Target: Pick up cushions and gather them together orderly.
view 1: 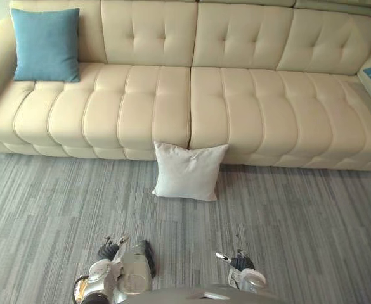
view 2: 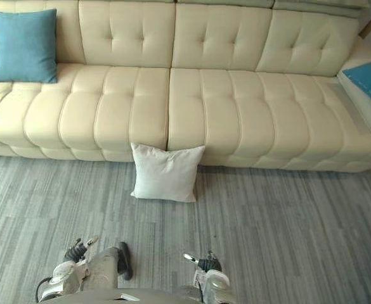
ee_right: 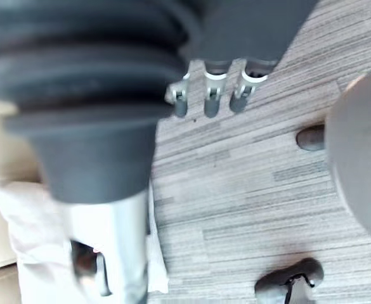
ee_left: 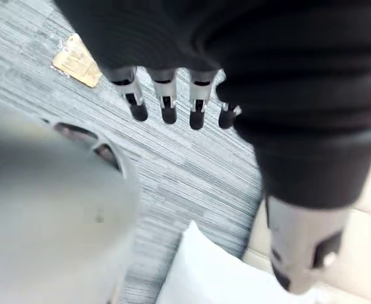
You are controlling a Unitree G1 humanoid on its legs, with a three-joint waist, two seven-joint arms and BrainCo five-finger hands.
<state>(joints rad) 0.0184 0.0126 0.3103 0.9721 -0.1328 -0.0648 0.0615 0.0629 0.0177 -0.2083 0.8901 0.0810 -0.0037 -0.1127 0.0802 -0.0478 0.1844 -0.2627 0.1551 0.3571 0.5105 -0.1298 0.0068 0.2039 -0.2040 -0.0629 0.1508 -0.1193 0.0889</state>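
On the grey carpet (view 1: 312,234), white cushion (view 1: 188,171): stands upright, top corners up, and leans back against the front of the cream sofa (view 1: 267,107), right at the seam between the two seat sections. Touches carpet and sofa, nothing else; held by neither hand. Shows past both hands in the wrist views, with the sofa edge beside it.

On the seat at the sofa's left end, blue cushion (view 1: 45,44): sits upright, propped against the backrest, next to the armrest. Well apart from the white cushion.

At the far right end of the sofa, second blue cushion (view 2: 370,79): lies partly cut off by the frame edge, well apart from both others.

At the lower left, left hand (view 1: 112,248): hangs low over the carpet, short of the white cushion and apart from it. Fingers (ee_left: 166,107) straight and loose in the wrist view, pointing down at bare carpet, grasping nothing.

At the lower right, right hand (view 1: 239,260): hangs low over the carpet too, apart from the white cushion. Fingers (ee_right: 210,101) relaxed, side by side, empty.
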